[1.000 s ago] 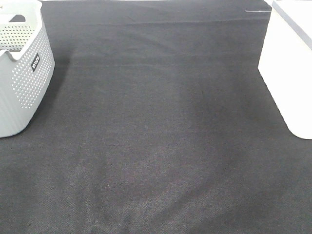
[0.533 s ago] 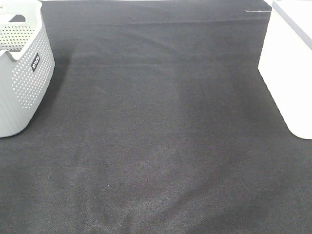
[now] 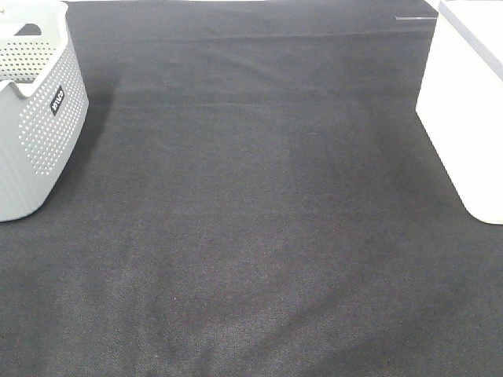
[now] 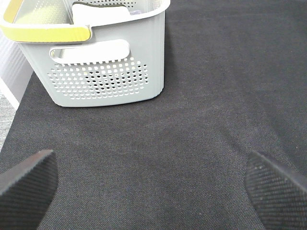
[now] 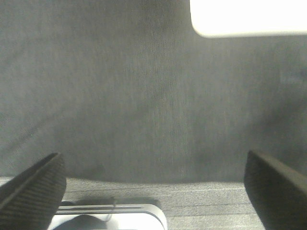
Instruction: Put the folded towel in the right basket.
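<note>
Exterior high: black cloth table (image 3: 251,236), grey basket (image 3: 35,118) at 9–10 o'clock, right basket (image 3: 464,118) at 2–3 o'clock. No arms in shot. Folded towel not visible anywhere; can't place it.

Left wrist: left gripper (image 4: 153,187) spread wide, nothing between the pads, grey basket (image 4: 103,57) ahead. Something pale lies inside it; can't identify.

Right wrist: right gripper (image 5: 153,187) also spread, empty, white basket corner (image 5: 247,17) ahead.

Judgement: the towel should be light, soft and floppy. Pinch through all layers at a folded edge, or it'll unfold.
</note>
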You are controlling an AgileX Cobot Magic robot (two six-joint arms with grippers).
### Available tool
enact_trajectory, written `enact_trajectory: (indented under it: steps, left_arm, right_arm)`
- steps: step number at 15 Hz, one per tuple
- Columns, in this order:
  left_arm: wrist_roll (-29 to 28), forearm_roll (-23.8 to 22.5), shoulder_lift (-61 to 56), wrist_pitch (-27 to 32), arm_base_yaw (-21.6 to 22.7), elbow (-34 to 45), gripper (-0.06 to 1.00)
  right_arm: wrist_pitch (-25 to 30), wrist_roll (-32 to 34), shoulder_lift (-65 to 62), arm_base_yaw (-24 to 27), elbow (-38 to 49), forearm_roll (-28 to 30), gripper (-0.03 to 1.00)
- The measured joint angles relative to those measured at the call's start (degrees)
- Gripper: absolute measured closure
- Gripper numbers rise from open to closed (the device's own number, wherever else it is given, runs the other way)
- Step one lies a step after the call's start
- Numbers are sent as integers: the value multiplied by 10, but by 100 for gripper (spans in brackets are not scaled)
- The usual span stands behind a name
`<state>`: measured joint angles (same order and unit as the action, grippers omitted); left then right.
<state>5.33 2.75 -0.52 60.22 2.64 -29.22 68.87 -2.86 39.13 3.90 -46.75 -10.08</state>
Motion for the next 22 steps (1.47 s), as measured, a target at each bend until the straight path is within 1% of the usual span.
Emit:
enact_trajectory:
  steps: [3,5,7,9,12,22]
  left_arm:
    - [0,0,0,0,0,0,-5]
    - [0,0,0,0,0,0,-5]
    - [0,0,0,0,0,0,-5]
    - [0,0,0,0,0,0,-5]
    - [0,0,0,0,0,0,-5]
    - [0,0,0,0,0,0,-5]
  right_arm:
    - [-14,-3,-139,-1,114,26,0]
    - [-29,0,-195,-19,159,41,0]
    - [-45,5,-251,-27,191,58,0]
    - [-59,5,-301,-27,198,59,0]
    - [-58,5,-378,-27,205,60,1]
    - [-56,-2,-392,-27,207,55,1]
